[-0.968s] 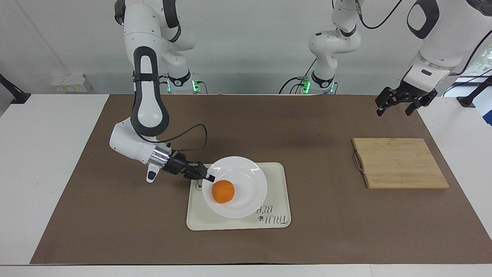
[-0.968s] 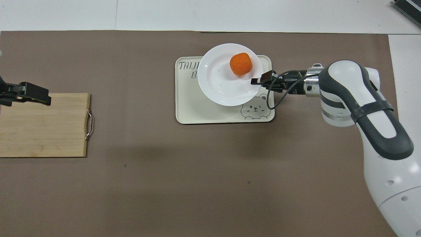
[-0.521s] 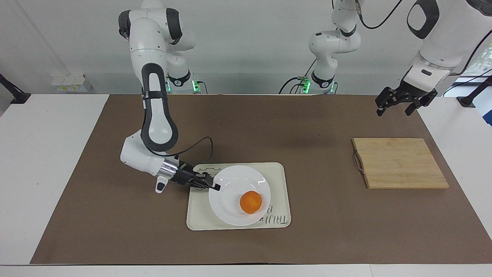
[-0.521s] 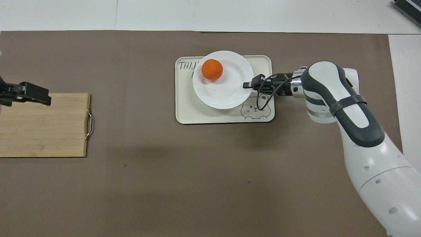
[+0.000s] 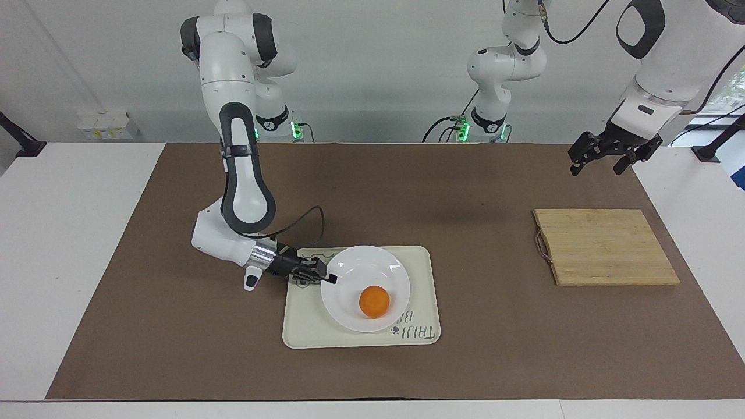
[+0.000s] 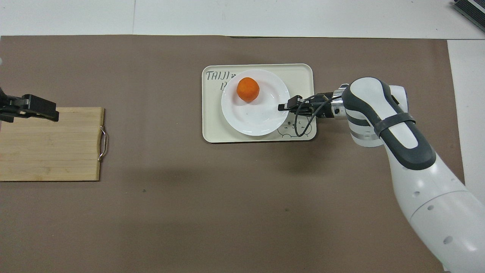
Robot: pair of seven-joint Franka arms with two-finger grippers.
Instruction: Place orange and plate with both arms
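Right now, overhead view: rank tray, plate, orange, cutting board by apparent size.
Largest to smallest:
1. Tray and cutting board: too similar to rank, board cut off by the frame edge.
2. Plate
3. Orange

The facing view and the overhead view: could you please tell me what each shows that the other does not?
Only the facing view shows both arm bases, the wall and the whole left gripper, open, above the mat. Only the overhead view shows the bear drawn on the tray, partly covered. Both show the orange on the plate, the plate on the tray, the right gripper shut on the plate's rim, and the cutting board.
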